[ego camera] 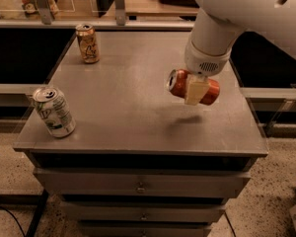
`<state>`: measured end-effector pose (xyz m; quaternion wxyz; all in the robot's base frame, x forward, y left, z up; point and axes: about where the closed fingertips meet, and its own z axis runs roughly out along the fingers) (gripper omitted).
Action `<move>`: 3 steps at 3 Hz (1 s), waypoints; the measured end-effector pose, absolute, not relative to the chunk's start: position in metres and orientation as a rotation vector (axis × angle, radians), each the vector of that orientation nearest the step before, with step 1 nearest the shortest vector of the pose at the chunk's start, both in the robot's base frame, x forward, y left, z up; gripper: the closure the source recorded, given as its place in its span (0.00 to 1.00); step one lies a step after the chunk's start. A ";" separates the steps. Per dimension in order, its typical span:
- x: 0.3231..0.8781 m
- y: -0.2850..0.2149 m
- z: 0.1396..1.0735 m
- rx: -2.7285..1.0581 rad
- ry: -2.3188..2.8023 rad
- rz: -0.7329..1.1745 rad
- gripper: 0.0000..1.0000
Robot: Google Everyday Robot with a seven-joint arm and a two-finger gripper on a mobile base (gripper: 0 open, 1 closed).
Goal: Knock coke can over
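The gripper sits over the right half of the table, clenched on the coke can; the can lies on its side in the grasp, silver top turned left, base toward the right edge. One pale finger crosses the can's middle and covers most of the lettering; the opposite finger is hidden behind the can. A faint shadow lies on the top just below, apart from the can, so the can looks to be held off the surface, though the gap is hard to judge. The white arm rises to the upper right and is cut off by the frame. A white-green can stands near the front left corner; a tan can stands upright at the back left; both are well apart from the gripper. Drawers below are dim, and the lowest is cut off.
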<state>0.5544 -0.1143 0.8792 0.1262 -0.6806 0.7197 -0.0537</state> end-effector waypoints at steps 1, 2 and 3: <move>0.556 -0.136 0.867 -2.029 2.146 -0.322 0.76; 0.554 -0.151 0.855 -2.116 2.175 -0.307 0.52; 0.545 -0.145 0.852 -2.233 2.139 -0.192 0.29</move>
